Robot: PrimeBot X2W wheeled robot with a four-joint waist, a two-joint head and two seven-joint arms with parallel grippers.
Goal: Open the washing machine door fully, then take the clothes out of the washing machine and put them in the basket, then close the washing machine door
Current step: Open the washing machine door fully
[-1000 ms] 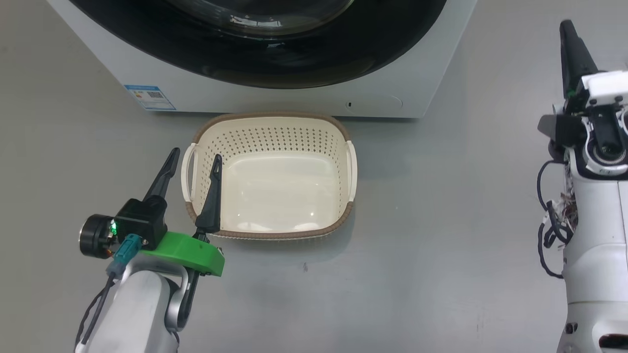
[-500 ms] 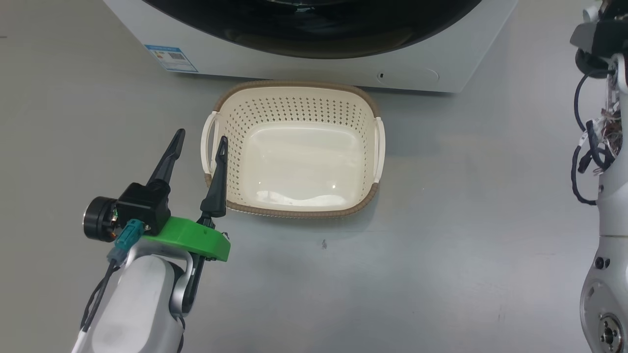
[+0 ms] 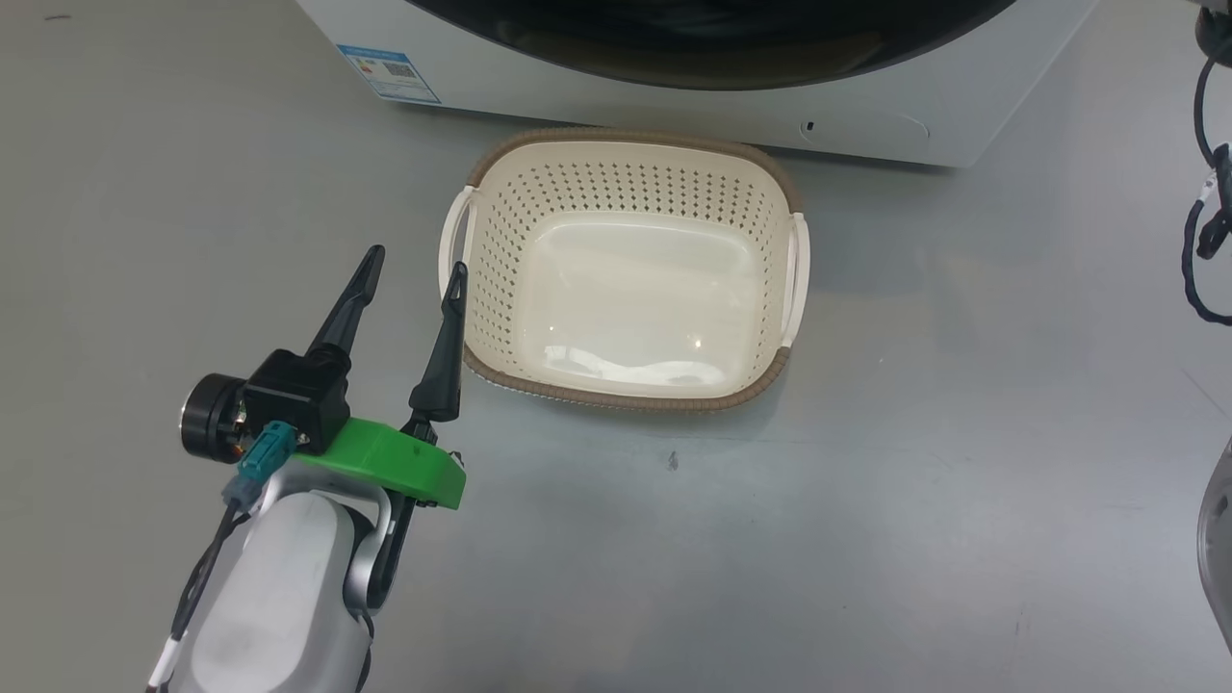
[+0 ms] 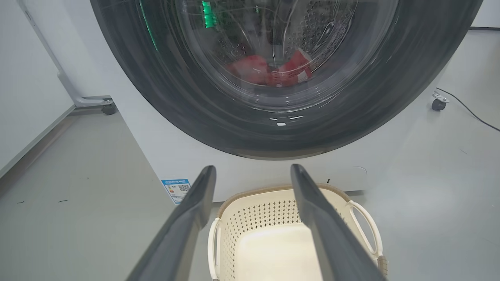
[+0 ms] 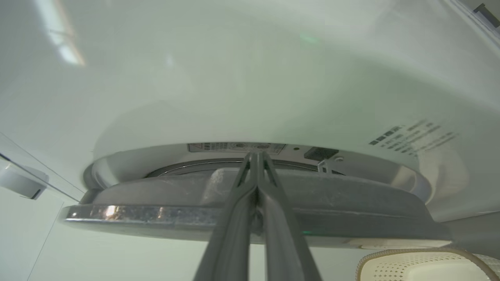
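Working the door step, by my read. Door (image 4: 164, 97) fills the top of the left wrist view, a black ring round clear glass. It is shut or barely cracked; cannot tell which. Clothes (image 4: 289, 70) lie inside the drum (image 4: 328, 23), red behind the glass, upper centre of that frame.

Right claw (image 5: 256, 155): fingers pressed together into one thin blade, nothing pinched. Tips sit mid-frame in the right wrist view, at the seam where the door's edge meets the washer (image 5: 234, 78) and its white front. Likely reason: a narrow point fits behind the rim to lever it outward. Whether the tips touch the rim, cannot tell.

Left claw (image 3: 416, 261): spread wide, empty, lower left of the head view. One finger reads just beside the basket's handle (image 3: 452, 231); the other is out over bare floor (image 3: 866, 433). Probably parked clear of the door's swing, already spread for the cloth.

Basket (image 3: 626, 183): centre of the head view, empty, on the floor just in front of the washer, below the door. Sensible spot, since it gives a short carry from drum to basket.

Clothes relative to claws: above and beyond the left claw's tips in its wrist view, with glass between them. Neither claw is at the cloth yet.
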